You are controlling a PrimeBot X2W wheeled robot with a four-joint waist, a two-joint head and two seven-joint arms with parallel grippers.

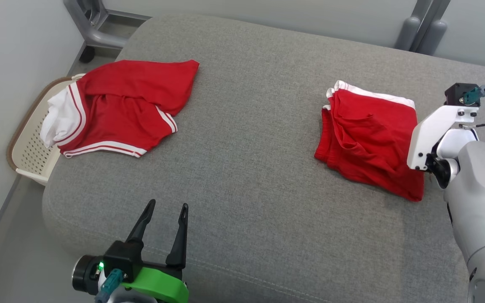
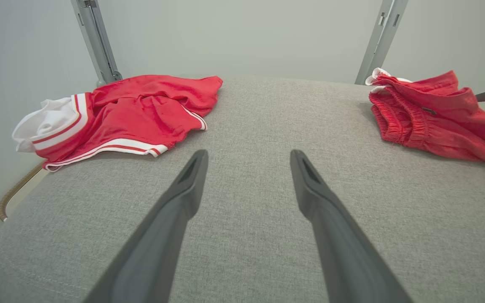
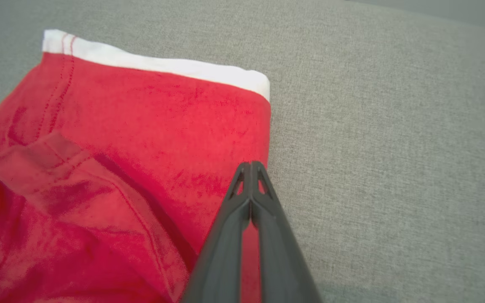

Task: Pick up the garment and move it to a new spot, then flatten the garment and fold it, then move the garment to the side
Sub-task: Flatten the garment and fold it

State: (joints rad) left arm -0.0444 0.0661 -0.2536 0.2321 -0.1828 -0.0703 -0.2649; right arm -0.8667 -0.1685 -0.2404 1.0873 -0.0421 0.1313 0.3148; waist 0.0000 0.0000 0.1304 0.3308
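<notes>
My left gripper [image 1: 168, 205] hangs over the near edge of the grey cushion [image 1: 246, 181], jaws wide apart and empty. My right gripper [image 3: 251, 165] has its jaws pressed shut, tip to tip, over the right border of the folded red garment [image 1: 364, 134], which lies on the cushion's right side. I cannot tell whether the tips touch the cloth. On the far left a crumpled red garment [image 1: 129, 105] spills off the cushion's edge onto a cream basket [image 1: 30, 143]. Grey frame legs [image 1: 95, 29] stand behind. In the head view my pale right wrist covers the folded garment's right edge, while the right wrist view shows that edge, its white band and bare cushion beside it. Between the two garments the cushion lies broad and bare.
</notes>
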